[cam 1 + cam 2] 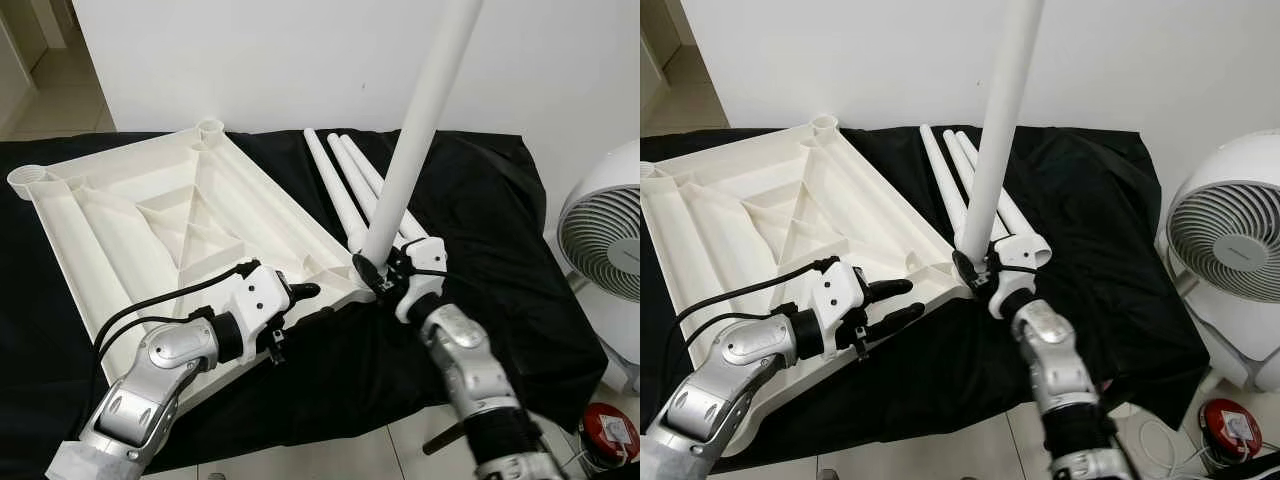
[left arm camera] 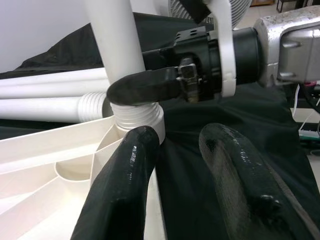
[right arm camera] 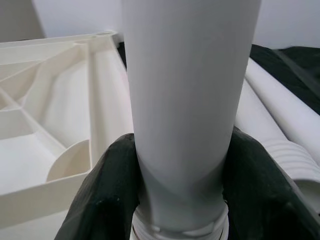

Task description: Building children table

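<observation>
A white plastic tabletop lies upside down on a black cloth, ribs up. At its near right corner socket a white table leg stands almost upright, its lower end in the socket. My right gripper is shut on the leg just above the socket, one finger on each side. My left gripper is open at the tabletop's near edge, just left of that corner, with nothing between its fingers. Three more white legs lie side by side on the cloth behind the corner.
The black cloth covers the whole work surface, which ends close in front of me. A white fan stands on the floor at the right, with a red object and cables below it. A white wall is behind.
</observation>
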Controlling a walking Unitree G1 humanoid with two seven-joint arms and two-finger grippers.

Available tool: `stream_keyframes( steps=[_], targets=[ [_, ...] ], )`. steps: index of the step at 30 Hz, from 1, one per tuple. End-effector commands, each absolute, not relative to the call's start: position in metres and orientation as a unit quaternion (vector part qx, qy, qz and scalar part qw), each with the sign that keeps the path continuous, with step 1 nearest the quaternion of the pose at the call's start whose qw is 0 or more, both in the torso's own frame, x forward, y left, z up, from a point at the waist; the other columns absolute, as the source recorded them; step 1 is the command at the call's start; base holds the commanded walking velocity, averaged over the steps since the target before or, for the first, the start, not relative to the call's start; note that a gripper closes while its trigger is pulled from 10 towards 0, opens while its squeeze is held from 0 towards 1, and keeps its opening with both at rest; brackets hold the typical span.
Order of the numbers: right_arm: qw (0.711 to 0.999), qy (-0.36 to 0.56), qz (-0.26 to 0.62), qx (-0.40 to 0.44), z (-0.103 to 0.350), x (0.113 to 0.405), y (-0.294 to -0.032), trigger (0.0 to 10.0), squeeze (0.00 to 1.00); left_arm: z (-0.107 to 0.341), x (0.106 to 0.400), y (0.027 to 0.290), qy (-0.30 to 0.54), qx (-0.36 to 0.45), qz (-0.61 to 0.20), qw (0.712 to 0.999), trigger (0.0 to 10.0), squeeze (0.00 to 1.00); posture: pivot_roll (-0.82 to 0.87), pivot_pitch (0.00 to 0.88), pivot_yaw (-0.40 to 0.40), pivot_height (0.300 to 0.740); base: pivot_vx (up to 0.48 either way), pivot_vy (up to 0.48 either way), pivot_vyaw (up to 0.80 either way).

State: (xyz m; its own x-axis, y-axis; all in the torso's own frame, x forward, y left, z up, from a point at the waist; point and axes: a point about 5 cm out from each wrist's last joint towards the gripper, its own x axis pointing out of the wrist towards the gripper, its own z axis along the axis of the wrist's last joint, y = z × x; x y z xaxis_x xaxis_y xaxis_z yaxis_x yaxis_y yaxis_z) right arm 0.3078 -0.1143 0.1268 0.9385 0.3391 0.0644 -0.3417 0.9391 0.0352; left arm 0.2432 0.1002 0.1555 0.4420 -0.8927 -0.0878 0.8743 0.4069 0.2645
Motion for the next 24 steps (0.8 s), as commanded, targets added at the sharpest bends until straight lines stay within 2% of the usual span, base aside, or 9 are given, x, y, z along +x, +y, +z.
stream_keyframes(
  steps=[1, 3, 11, 18, 19, 22, 23, 24],
  targets=[
    [0.990, -0.010, 0.135, 0.024, 0.123, 0.308, -0.115, 10.0, 0.00, 0.156, 0.243, 0.098, -0.036, 0.137, -0.532, 0.835, 10.0, 0.00, 0.02, 0.000, -0.062, 0.740, 0.000, 0.000, 0.00],
    [0.995, -0.005, 0.086, 0.046, 0.123, 0.306, -0.104, 10.0, 0.00, 0.156, 0.243, 0.097, -0.037, 0.137, -0.533, 0.834, 10.0, 0.00, 0.02, 0.000, -0.063, 0.740, 0.000, 0.000, 0.00],
    [0.995, 0.013, 0.075, 0.057, 0.124, 0.300, -0.087, 10.0, 0.00, 0.156, 0.244, 0.097, -0.037, 0.137, -0.533, 0.834, 10.0, 0.00, 0.02, 0.000, -0.064, 0.740, 0.000, 0.000, 0.00],
    [0.996, 0.008, 0.065, 0.056, 0.128, 0.301, -0.090, 10.0, 0.00, 0.157, 0.245, 0.096, -0.039, 0.137, -0.533, 0.834, 10.0, 0.00, 0.02, 0.000, -0.063, 0.740, 0.000, 0.000, 0.00],
    [0.996, 0.004, 0.066, 0.054, 0.129, 0.301, -0.090, 10.0, 0.27, 0.157, 0.246, 0.096, -0.040, 0.137, -0.533, 0.834, 10.0, 0.00, 0.02, 0.000, -0.061, 0.740, 0.000, 0.000, 0.00],
    [0.996, -0.001, 0.068, 0.051, 0.130, 0.302, -0.090, 10.0, 0.27, 0.157, 0.246, 0.096, -0.040, 0.137, -0.533, 0.834, 10.0, 0.00, 0.02, 0.000, -0.061, 0.740, 0.000, 0.000, 0.00],
    [0.996, -0.008, 0.072, 0.052, 0.132, 0.302, -0.093, 10.0, 1.00, 0.158, 0.246, 0.096, -0.040, 0.137, -0.534, 0.833, 10.0, 0.00, 0.02, 0.000, -0.062, 0.740, 0.000, 0.000, 0.00],
    [0.996, -0.008, 0.072, 0.052, 0.132, 0.302, -0.093, 10.0, 1.00, 0.158, 0.246, 0.096, -0.040, 0.137, -0.534, 0.833, 10.0, 0.00, 0.02, 0.000, -0.062, 0.740, 0.000, 0.000, 0.00]
  ],
)
